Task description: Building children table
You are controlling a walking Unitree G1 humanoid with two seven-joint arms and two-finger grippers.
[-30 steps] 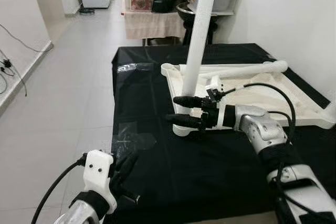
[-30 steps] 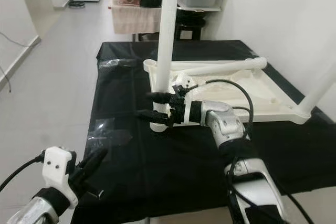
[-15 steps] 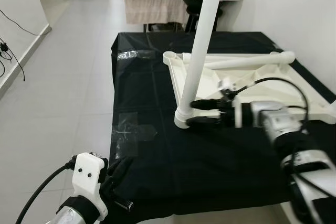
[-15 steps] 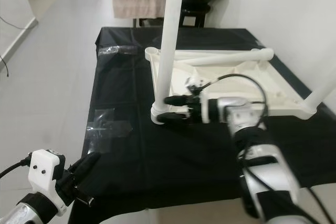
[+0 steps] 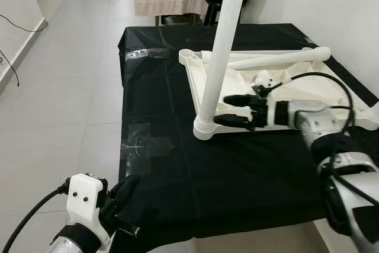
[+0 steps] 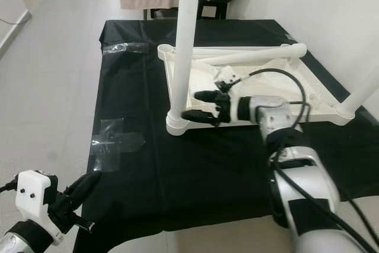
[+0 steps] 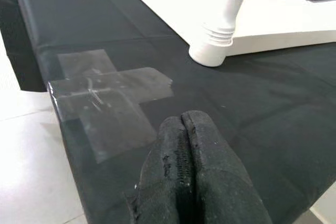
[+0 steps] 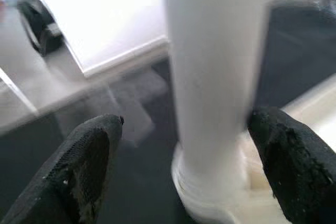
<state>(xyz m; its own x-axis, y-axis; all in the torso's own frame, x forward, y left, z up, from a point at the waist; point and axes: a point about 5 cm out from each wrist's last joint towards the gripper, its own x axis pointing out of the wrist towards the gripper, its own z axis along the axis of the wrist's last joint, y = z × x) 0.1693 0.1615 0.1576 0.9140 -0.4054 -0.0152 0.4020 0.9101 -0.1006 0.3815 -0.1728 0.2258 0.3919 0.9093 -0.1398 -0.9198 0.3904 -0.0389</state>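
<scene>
a: where is the right gripper (image 5: 232, 111) in the eye views?
b: its fingers are spread apart, just beside the upright white leg (image 5: 220, 51) at the near corner of the upside-down white table top (image 5: 308, 90) on the black cloth (image 5: 237, 170).
a: and the left gripper (image 5: 125, 197)?
b: low at the cloth's near edge.
a: the left wrist view?
b: fingers (image 7: 197, 177) pressed together, near the clear tape (image 7: 102, 100).
a: the right wrist view?
b: the leg stands between both fingers (image 8: 84, 166), not squeezed.

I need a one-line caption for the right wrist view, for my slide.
Open right tool faces the white table leg, one black finger on each side, not touching.
</scene>
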